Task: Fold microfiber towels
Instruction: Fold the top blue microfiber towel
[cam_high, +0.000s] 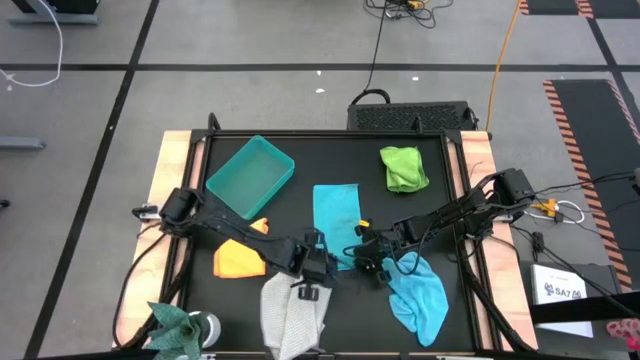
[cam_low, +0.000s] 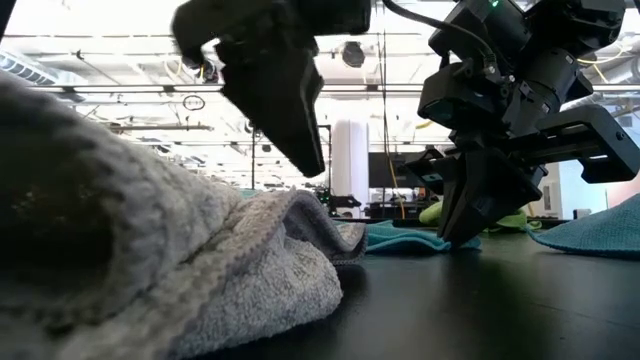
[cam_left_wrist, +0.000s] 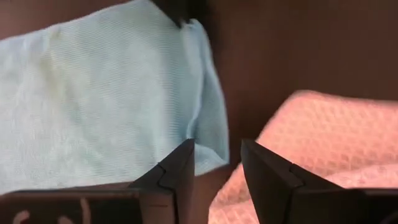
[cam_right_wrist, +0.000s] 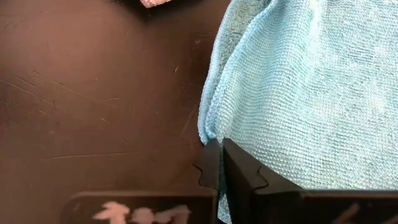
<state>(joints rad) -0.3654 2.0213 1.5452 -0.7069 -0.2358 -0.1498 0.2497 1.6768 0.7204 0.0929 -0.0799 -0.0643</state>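
Observation:
A folded teal towel (cam_high: 337, 220) lies flat at the table's middle. A grey towel (cam_high: 293, 315) lies bunched at the near edge, and an orange towel (cam_high: 240, 258) lies to the left. At the near right is a light blue towel (cam_high: 420, 295); at the far right is a lime green one (cam_high: 403, 168). My left gripper (cam_left_wrist: 217, 162) hangs open above the gap between the teal towel (cam_left_wrist: 106, 93) and the grey towel (cam_left_wrist: 323, 143), with nothing between its fingers. My right gripper (cam_right_wrist: 219, 155) is shut at the teal towel's near right corner. My right gripper sets its shut fingertips on the teal towel's near right corner (cam_right_wrist: 211, 134), slanting down from the table's right. In the low view the tips (cam_low: 462, 232) meet the cloth where it lies flat on the table. I cannot tell whether any cloth sits between the fingers.
A rigid teal bin (cam_high: 250, 175) stands at the far left of the black tabletop (cam_high: 300, 150). A crumpled dark green cloth sits at the near left corner. The bare stretch between the bin and the lime green towel is free.

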